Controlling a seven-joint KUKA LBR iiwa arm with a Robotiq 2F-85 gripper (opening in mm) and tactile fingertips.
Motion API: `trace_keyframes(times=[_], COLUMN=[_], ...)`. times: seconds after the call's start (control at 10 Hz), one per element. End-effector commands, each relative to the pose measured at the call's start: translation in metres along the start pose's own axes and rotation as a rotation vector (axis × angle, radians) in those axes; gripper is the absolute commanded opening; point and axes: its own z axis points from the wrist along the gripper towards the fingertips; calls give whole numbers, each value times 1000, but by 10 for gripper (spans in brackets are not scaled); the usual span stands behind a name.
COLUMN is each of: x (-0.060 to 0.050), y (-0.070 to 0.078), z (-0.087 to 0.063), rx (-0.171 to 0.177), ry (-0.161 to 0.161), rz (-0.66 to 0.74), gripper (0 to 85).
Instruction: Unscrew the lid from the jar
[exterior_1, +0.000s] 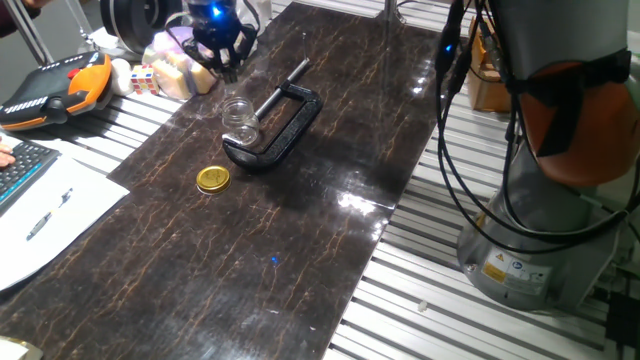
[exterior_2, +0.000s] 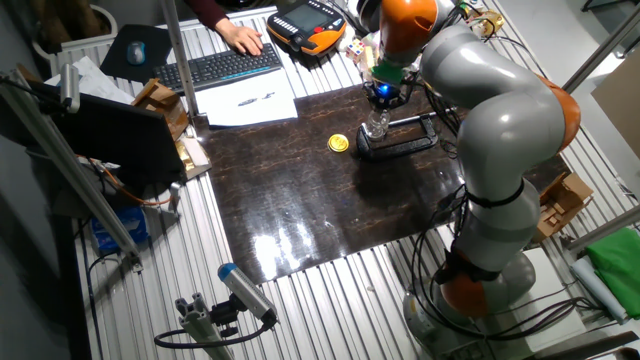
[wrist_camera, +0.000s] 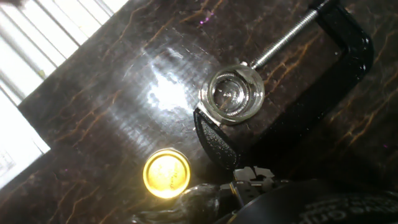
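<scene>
We find the jar upright and uncapped, clamped in the black C-clamp at upper centre of one fixed view. The lid lies flat on the dark table, apart from the jar, toward lower left. The gripper hangs above the jar holding nothing; we cannot tell its opening.

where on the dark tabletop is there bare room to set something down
The near half of the dark tabletop, from the lid to the front edge, is bare. So is the strip right of the black C-clamp. It is crowded near the middle, where the jar stands in the clamp under the hand.
</scene>
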Motion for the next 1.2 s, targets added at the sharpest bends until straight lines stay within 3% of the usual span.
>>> trace_keyframes(times=[0.0,0.7,1.1], x=[2,2,6], y=[0,0,1], z=[-1,-1,0], rx=[-8,-1,0], ry=[8,31,15], rz=[24,32,10], gripper=[7,7,7])
